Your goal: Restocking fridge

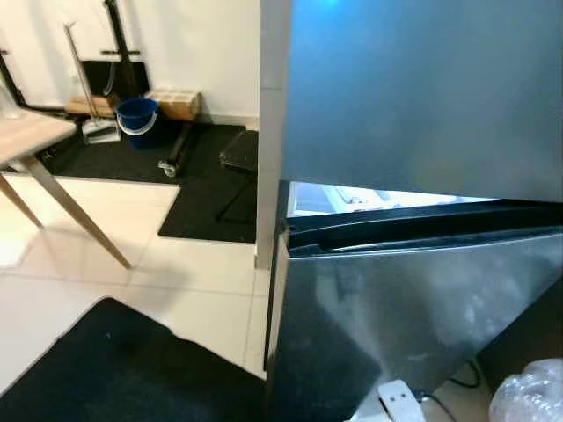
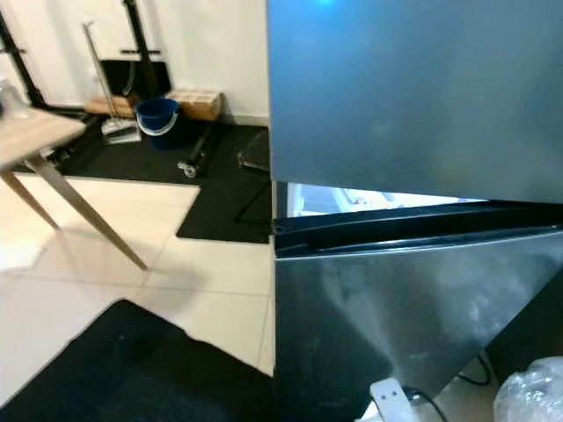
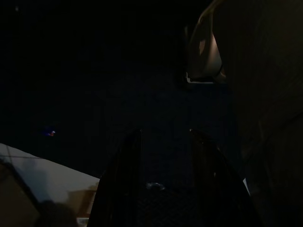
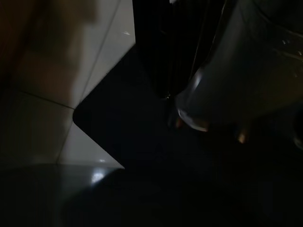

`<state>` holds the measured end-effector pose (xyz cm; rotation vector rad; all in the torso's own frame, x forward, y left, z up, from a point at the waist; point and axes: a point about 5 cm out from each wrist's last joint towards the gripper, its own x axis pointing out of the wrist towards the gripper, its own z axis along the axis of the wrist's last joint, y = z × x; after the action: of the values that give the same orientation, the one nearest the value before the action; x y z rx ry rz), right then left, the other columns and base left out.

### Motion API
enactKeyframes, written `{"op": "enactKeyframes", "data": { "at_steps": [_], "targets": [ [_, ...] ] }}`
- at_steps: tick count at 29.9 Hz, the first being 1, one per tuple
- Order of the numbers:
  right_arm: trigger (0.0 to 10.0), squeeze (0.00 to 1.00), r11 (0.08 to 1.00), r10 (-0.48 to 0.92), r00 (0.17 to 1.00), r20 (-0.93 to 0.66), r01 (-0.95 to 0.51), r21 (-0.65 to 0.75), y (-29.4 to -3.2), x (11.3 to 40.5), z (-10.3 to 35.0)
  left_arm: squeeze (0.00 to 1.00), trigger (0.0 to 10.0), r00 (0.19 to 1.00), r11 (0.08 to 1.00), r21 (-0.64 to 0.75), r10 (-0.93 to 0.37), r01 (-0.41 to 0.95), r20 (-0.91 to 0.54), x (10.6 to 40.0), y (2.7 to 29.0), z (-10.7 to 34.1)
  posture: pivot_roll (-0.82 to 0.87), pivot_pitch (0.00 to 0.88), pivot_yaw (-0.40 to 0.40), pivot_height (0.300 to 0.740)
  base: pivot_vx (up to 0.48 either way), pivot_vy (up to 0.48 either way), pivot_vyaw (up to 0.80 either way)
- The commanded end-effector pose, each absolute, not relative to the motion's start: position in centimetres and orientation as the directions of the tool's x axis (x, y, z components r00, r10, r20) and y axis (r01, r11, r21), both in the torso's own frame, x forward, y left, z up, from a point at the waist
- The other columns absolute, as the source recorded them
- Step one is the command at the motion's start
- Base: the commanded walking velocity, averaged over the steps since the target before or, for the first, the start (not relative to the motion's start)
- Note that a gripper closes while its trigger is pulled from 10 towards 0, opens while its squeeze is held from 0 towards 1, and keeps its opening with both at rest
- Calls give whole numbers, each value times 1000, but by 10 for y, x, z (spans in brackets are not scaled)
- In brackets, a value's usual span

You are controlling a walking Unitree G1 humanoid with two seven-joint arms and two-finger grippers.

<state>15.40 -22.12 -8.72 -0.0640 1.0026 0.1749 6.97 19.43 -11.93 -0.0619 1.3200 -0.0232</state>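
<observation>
fridge (image 1: 413, 97): tall grey unit, right of centre in the head views, close before the robot. upper door shut; lower door (image 1: 422, 308) swung ajar, a lit strip of interior (image 1: 352, 200) showing above its top edge. long axis of the gap runs across the view, left to right.

left end effector (image 3: 163, 189): seen in its dark wrist view, two black fingers (image 3: 123, 184) parted, nothing between them; released. it hangs low over a dark mat (image 1: 114, 369), with a dark shape rising just beside it.

right end effector: state cannot be told; its wrist view gives only floor tiles (image 4: 61, 123), mat edge and a pale rounded shape too dim to name.

stock: none identified in either end effector. a clear plastic bundle (image 1: 528, 396) lies on the floor at the lower right, near the door's foot, past the white bracket (image 1: 400, 400) and cable of the right arm; contents unclear.

judgement: the ajar door lies ahead and to the right, so the right arm looks nearer to it.

surroundings: bench (image 1: 35, 141) at far left, well apart; blue bucket (image 1: 137, 114), broom and box by the back wall.
</observation>
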Motion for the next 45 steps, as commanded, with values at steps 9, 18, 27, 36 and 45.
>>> {"op": "enactKeyframes", "data": {
  "at_steps": [9,18,27,36,45],
  "targets": [
    [10000,0,925,259,757,-599,-17,378,-236,194,-56,0,10000,240,996,-86,-83,-1,-967,68,186,-121,-55,0,-7,740,0,0,0],
    [10000,0,803,443,851,-283,-236,547,-237,235,-15,0,10000,235,996,-92,-91,9,-968,67,185,-121,-60,0,-6,740,0,0,0],
    [10000,0,770,516,843,-150,-380,512,-221,265,10,0,10000,230,995,-95,-95,11,-968,65,184,-121,-56,0,-2,740,0,0,0],
    [10000,0,775,532,844,-67,-453,441,-204,296,37,0,10000,223,996,-91,-92,14,-970,62,186,-121,-52,0,0,740,0,0,0],
    [10000,0,781,529,848,-33,-471,411,-192,308,47,0,10000,221,996,-92,-92,12,-971,60,187,-122,-44,0,-4,740,0,0,0]
  ]
}}
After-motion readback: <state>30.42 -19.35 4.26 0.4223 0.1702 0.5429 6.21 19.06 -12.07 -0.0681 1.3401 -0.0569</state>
